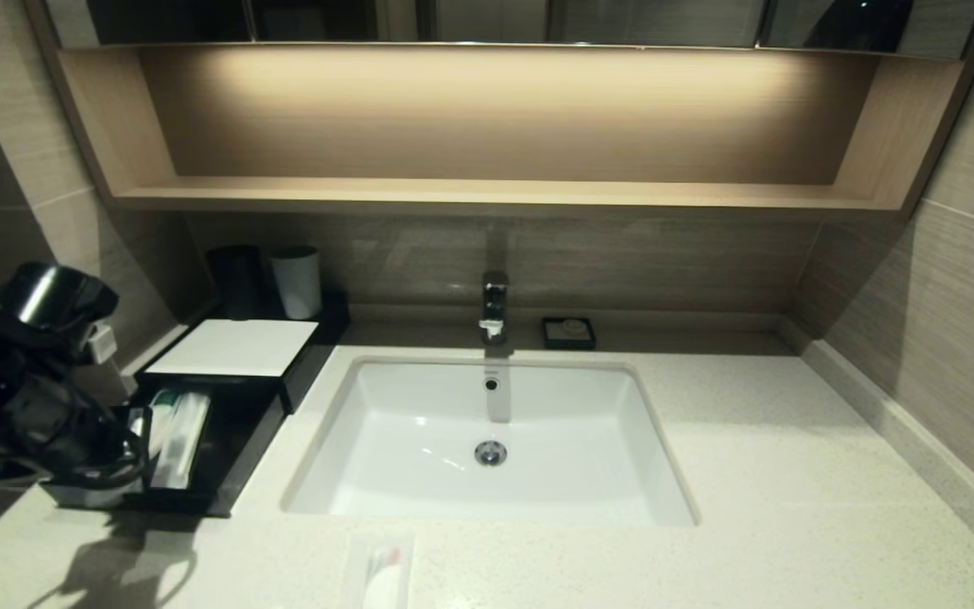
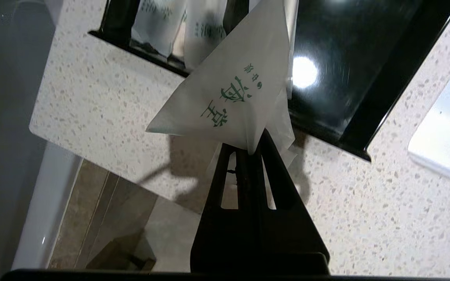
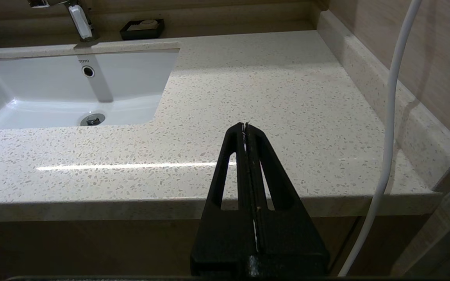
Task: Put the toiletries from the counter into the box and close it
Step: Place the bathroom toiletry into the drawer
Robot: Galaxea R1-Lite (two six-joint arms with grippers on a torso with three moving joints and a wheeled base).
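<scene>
- One arm is at work: the left gripper [image 2: 253, 146], at the far left of the head view, has its fingers pinched together on a corner of a green-marked sachet [image 2: 233, 93], holding it clear of the counter [image 2: 104, 105].
- Just beyond the sachet lies the box [image 1: 225, 461], its drawer pulled out toward the counter's front edge; the coming move turns on carrying the sachet that short way forward over the drawer's near wall.
- At least three packets [image 1: 180, 440] already lie in the drawer, long axes running front to back along it, so the sachet looks best set beside them.
- Behind the drawer, the box's white top panel [image 1: 233, 347] sits level and bare.
- Further right, in front of the sink [image 1: 491, 440], one more packet [image 1: 381, 571] lies on the counter at the bottom edge of the head view, roughly midway between the arms.
- Farthest right, the right gripper [image 3: 245, 128] hangs shut and empty off the counter's front edge, well apart from the box.
- Only the left wrist view shows the pinch and the sachet's green print; the head view hides both behind the left arm [image 1: 30, 381], yet it alone shows the remaining packet and the whole layout.
</scene>
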